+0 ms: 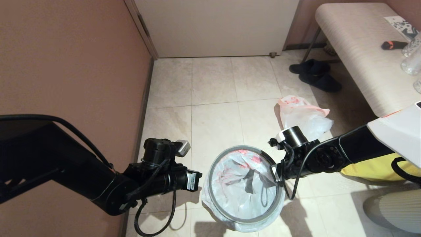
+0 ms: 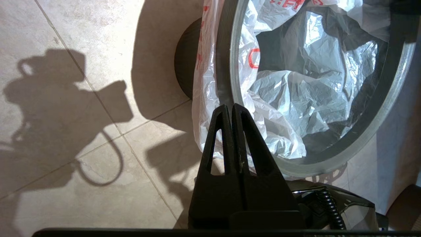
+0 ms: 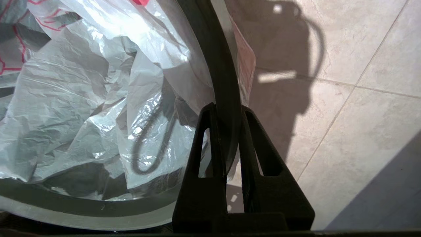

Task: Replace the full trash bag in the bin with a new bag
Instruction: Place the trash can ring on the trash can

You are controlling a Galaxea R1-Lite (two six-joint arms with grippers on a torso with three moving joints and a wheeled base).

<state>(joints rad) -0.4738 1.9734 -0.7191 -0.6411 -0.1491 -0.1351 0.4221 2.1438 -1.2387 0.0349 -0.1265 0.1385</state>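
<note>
The tiled floor (image 1: 213, 89) carries the bin (image 1: 245, 223) near its front edge, a lumpy bag (image 1: 304, 117) beyond it, dark slippers (image 1: 315, 74) by the far right corner, and a yellow bag (image 1: 378, 169).

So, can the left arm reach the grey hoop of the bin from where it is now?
Probably yes. The left pincer is shut and empty just outside the grey hoop, with only floor and the new bag draped nearby. The right pincer already grips the opposite side.

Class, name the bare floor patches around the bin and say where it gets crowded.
Free: tiles between the door and the bin. Crowded: right of the bin, where the lumpy bag, slippers, yellow bag and right gripper sit.
</note>
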